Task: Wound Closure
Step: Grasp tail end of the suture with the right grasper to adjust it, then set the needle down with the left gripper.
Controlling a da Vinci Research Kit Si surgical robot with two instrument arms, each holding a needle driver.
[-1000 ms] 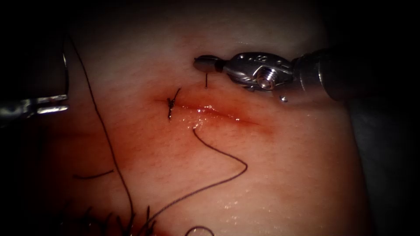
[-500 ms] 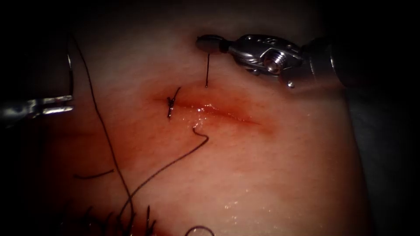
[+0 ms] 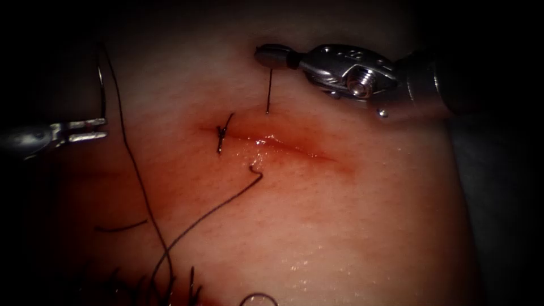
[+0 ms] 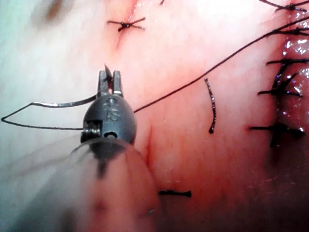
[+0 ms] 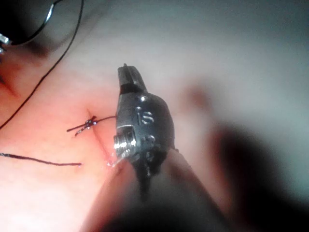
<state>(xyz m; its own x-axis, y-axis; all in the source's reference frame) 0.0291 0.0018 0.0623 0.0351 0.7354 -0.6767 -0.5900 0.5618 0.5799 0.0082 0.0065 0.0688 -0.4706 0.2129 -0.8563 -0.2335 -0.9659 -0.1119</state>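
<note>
Stamped marking "IS" on the metal head of the left tool; the same "IS" marking on the right tool. No other legible text.

Knot on cut; loose thread below.

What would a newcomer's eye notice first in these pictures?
First the right tool, its jaws shut on a thread that stands straight up from the tissue just beyond the cut. Then the left tool at the far left, holding the curved needle clear of the tissue, and one knotted stitch at the cut's left end.
</note>
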